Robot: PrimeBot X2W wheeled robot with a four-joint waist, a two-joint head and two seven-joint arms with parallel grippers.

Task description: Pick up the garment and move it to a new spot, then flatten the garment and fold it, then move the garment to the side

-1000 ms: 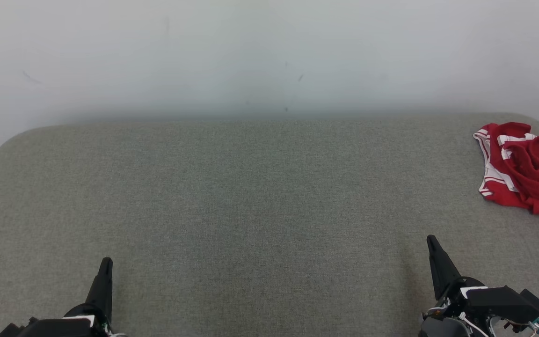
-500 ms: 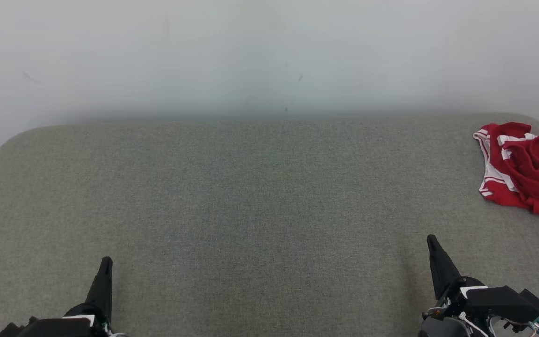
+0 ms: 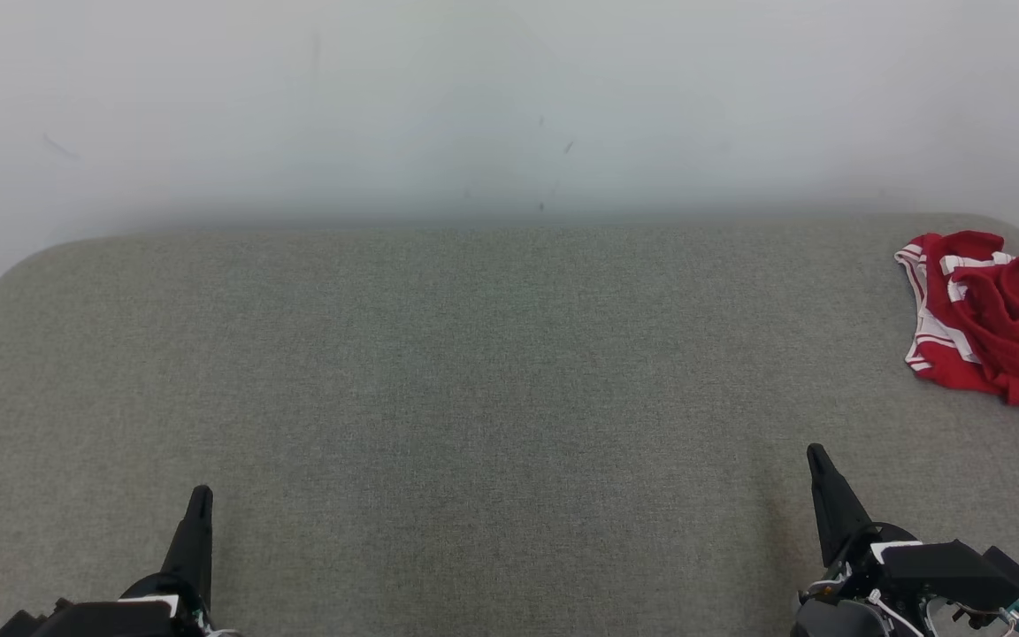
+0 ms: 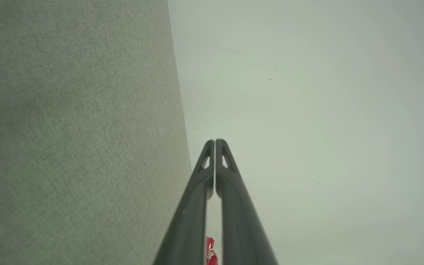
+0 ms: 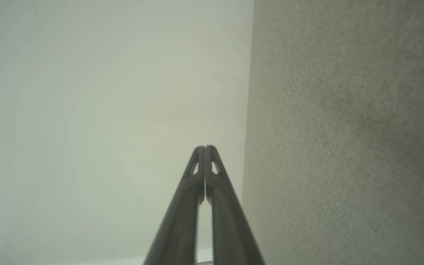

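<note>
- As the two wrist views show, the jaws of the left gripper (image 4: 215,141) and of the right gripper (image 5: 205,148) are pressed together tip to tip, closed on themselves.
- Both grippers are seen low in the head view, at lower left and lower right, with fingers pointed toward the pale wall (image 3: 509,106).
- They are placed over the near part of the grey cloth surface (image 3: 492,380); neither touches it.
- The garment (image 3: 996,323), red with white stripes, is found crumpled at the far right corner of the surface, partly cut off by the frame edge.
- It is well apart from both grippers and nearer the right one.
</note>
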